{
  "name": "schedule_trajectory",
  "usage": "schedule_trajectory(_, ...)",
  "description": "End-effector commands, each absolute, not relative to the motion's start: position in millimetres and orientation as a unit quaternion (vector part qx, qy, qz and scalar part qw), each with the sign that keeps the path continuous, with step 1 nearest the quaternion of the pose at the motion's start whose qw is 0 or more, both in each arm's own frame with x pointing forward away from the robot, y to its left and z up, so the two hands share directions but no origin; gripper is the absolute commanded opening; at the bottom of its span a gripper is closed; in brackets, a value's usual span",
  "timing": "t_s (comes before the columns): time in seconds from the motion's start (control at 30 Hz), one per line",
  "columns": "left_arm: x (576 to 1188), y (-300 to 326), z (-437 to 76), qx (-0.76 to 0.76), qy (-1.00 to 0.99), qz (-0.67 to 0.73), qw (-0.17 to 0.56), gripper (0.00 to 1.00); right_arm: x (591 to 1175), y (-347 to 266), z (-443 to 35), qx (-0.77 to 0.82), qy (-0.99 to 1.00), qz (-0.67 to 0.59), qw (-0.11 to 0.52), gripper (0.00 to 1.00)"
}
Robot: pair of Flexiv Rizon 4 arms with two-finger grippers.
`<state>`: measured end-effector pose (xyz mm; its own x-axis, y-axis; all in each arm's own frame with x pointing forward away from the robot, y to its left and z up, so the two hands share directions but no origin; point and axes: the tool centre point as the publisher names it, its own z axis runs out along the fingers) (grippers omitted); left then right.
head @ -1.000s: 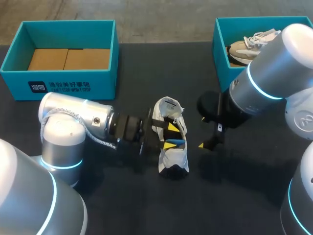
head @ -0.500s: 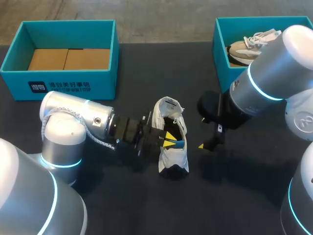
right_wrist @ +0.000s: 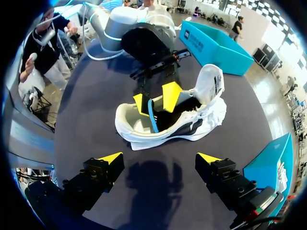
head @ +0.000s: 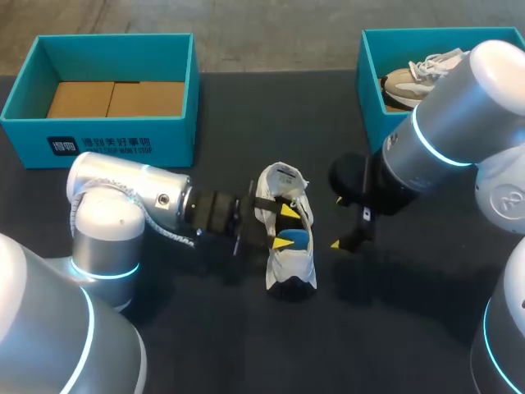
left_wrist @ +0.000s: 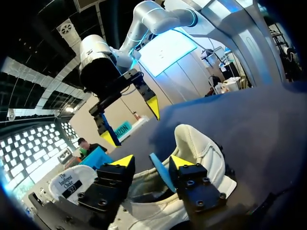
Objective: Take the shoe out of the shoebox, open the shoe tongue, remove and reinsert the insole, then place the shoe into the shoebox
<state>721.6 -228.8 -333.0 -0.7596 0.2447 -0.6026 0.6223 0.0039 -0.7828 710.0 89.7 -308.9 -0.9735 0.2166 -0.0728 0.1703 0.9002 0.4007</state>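
1. The white shoe [head: 291,267] [right_wrist: 192,127] sits upright near the middle of the dark table [head: 205,328], outside both boxes. Its tongue [right_wrist: 211,82] is pulled up and forward over the toe end.
2. The blue insole [head: 299,240] [left_wrist: 160,173] [right_wrist: 152,117] stands on edge in the shoe's opening, partly lifted out.
3. The left gripper [head: 285,227] [left_wrist: 152,162] [right_wrist: 156,99] reaches into the shoe's opening from the side. Its fingers are spread apart. The insole stands between them and leans against one finger only, so the gripper is released rather than clamped.
4. The right gripper [head: 349,234] [right_wrist: 160,158] [left_wrist: 130,122] hangs over bare table just beside the shoe. Its fingers are wide apart and hold nothing.
5. The teal shoebox with the cardboard floor [head: 115,139] stands at the table's far left, well apart from the shoe.
6. The second teal shoebox [head: 369,90] stands at the far right and holds a beige sneaker [head: 410,78].
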Motion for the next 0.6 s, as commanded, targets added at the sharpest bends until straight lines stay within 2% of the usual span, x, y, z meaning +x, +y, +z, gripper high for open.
schedule_trajectory(0.03,717,-224,-322,0.312,0.69,-0.633,0.16,1.0,708,91,-309,0.1,0.972,0.202,0.059,1.0)
schedule_trajectory(0.6,720,-220,-289,0.323,0.68,-0.633,0.18,1.0,705,85,-279,0.104,0.97,0.204,0.079,1.0)
